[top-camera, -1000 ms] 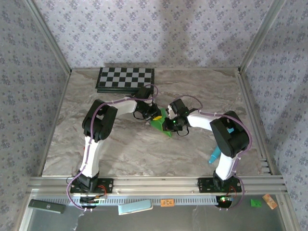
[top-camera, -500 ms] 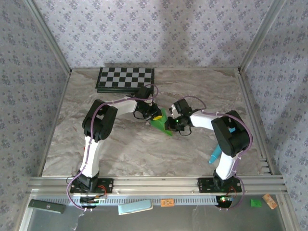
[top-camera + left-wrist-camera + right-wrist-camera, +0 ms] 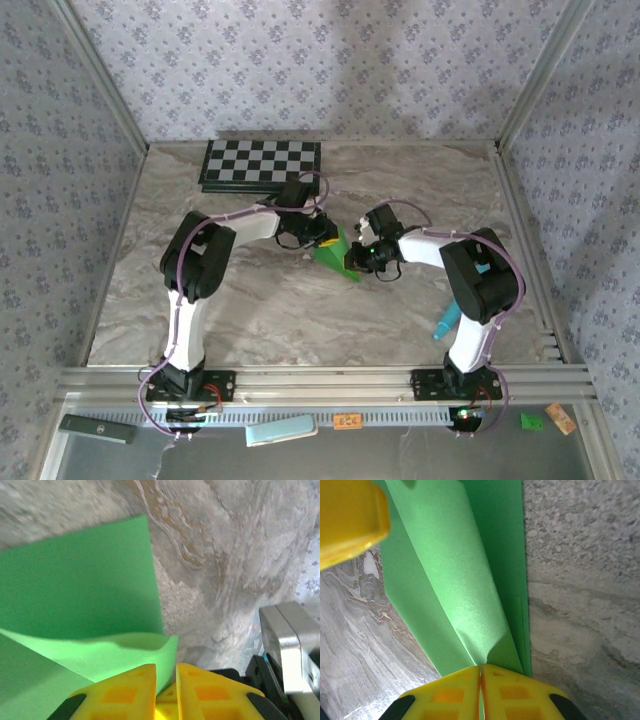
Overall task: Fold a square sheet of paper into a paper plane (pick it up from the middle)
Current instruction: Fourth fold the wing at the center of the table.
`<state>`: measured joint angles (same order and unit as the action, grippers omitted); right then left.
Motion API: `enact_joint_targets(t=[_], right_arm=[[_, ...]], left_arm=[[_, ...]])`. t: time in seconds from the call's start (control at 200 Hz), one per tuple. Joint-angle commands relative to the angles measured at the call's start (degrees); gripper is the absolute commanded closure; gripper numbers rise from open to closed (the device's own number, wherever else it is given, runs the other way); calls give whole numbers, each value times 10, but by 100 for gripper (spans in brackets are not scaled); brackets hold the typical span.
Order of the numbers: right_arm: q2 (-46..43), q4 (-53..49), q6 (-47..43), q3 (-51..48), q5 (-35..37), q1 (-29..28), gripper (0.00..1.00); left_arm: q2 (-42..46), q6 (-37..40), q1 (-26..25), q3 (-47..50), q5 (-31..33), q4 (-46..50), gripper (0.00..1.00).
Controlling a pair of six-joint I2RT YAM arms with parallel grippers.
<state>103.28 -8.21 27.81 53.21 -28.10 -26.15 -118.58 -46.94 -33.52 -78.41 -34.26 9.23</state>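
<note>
The left end effector (image 3: 165,672) is open to a narrow gap above the green paper sheet (image 3: 336,257). The right end effector (image 3: 480,672) is clamped on a creased fold of the same sheet, with its yellow fingers pressed together. The partly folded sheet is held by the right end effector near the centre of the marble-patterned worktop (image 3: 300,320), in front of the checkerboard (image 3: 262,162) and well apart from the teal marker (image 3: 446,322) at the right side.

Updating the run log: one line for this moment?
left gripper: slightly open above green paper | right gripper: shut on same paper | fold: partial
</note>
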Motion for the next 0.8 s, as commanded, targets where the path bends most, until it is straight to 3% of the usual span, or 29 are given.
enact_joint_targets(t=[0.0,0.505,0.795], right_arm=[[24,-57,-14,3,2,1,88],[37,-87,-35,11,13,1,88],[45,-129,-73,11,46,-2,89]], left_arm=[[14,20,-17,18,-20,-19,84],[-41,40,-24,5,35,42,88],[-55,58,12,-15,81,82,88]])
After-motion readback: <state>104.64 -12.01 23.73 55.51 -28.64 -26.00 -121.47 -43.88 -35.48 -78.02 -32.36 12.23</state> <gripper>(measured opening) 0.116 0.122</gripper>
